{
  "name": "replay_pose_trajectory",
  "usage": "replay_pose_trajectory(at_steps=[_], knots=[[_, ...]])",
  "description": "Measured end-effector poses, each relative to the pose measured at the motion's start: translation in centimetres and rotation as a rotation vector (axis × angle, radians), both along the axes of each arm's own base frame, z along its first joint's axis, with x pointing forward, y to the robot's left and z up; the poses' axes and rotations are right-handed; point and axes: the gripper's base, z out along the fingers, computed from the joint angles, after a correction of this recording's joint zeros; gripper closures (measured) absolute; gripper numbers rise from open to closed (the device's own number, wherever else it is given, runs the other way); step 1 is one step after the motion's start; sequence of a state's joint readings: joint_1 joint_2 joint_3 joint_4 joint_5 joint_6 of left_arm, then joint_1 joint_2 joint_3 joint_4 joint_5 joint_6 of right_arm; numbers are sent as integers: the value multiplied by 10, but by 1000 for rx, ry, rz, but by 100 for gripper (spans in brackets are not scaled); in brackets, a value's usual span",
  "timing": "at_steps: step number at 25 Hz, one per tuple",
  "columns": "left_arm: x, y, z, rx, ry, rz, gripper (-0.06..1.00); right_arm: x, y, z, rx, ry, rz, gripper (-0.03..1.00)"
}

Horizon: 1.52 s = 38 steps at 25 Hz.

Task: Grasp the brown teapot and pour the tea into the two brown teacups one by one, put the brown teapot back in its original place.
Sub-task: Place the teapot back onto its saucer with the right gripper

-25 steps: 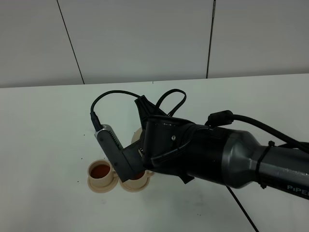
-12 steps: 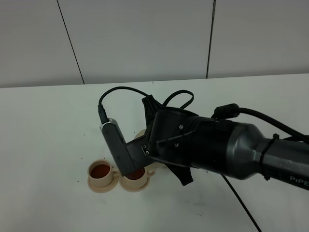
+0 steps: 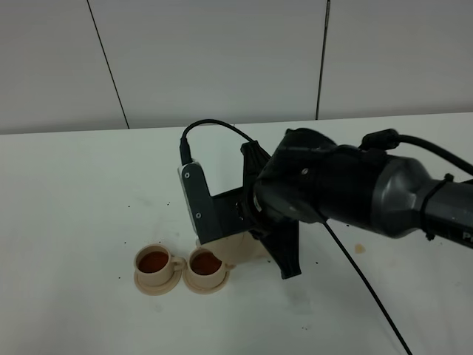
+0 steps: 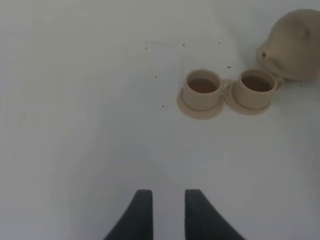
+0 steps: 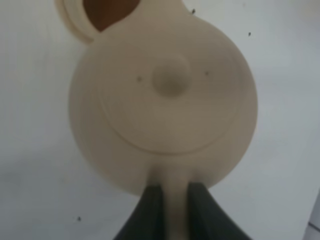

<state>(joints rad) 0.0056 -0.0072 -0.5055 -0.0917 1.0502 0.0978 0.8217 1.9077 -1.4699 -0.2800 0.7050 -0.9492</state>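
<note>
Round matte teapot [image 5: 165, 100] swung back (jaws clamped), cups [image 4: 202, 89] glossy-full

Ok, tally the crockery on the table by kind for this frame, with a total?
Teapot: 1, the brown teapot.
Teacups: 2, one beside the other, both holding tea.
Cup saucers: 2, one under each cup, second.
Total: 5.

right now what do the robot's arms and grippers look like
The right arm is bulky, glossy black shading to dark grey, with pale lettering near the frame edge, black cables looping over it and a grey camera block. The left gripper shows two dark tapered fingers.
</note>
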Motion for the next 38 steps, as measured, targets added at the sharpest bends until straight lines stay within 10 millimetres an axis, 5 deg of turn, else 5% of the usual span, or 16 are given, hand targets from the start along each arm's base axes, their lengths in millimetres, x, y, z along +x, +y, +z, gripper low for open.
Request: replay_pose_trajectory(at_steps=[12, 18, 38], knots=[[0, 0, 0, 0, 0, 0, 71, 42, -39, 53, 364, 188, -75, 87], [0, 0, 0, 0, 0, 0, 71, 47, -58, 51, 375, 285, -97, 87], [0, 0, 0, 0, 0, 0, 71, 46, -54, 42, 379, 359, -90, 87]])
